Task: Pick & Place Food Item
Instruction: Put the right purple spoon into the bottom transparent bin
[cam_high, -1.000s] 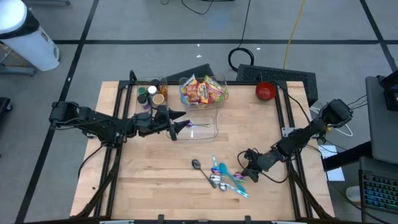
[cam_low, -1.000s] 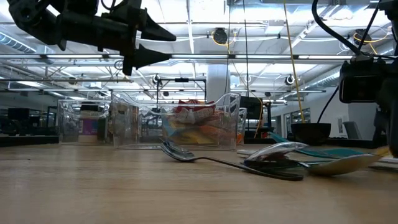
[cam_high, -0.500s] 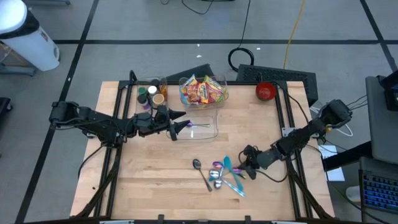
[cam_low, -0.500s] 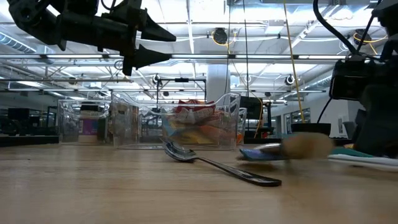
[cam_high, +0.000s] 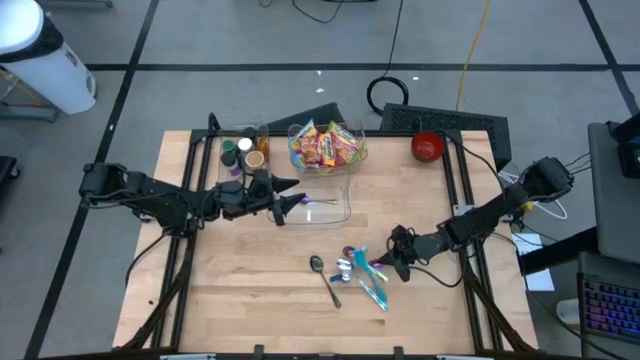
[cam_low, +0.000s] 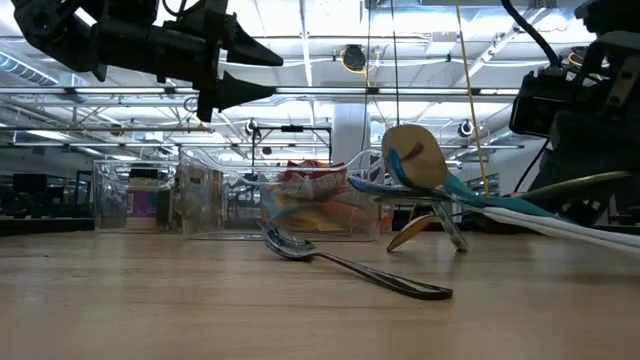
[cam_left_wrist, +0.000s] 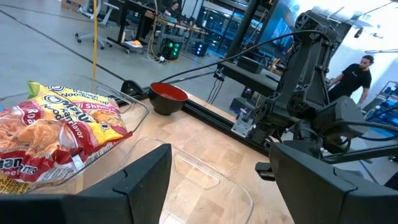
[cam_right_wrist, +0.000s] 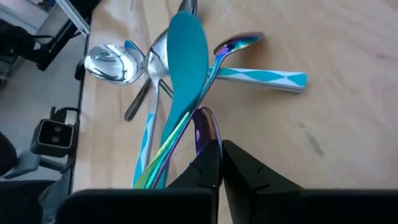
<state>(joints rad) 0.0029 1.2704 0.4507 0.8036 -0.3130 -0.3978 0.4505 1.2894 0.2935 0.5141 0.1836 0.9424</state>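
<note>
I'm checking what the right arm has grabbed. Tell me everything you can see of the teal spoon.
The teal spoon is a glossy, plastic-looking utensil with an oval bowl narrowing into a slim handle. It lies in a crossed bundle of spoons on the wooden table, over a shiny metal spoon and beside an iridescent one. Its handle runs back toward the shut right gripper; the low view shows the bundle tilted up off the table.

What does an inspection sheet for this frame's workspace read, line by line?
Surface: wooden table, bare at front.
Job's things: snack packets in clear bin; clear tray beside it with a spoon in it.
Clutter: spoons, some lifted, one silver spoon flat; jars; red bowl.
Grippers: left gripper open above tray; right gripper shut on spoon handles.
Cables: yellow and black leads on floor behind.
Surroundings: person beyond the table.
</note>
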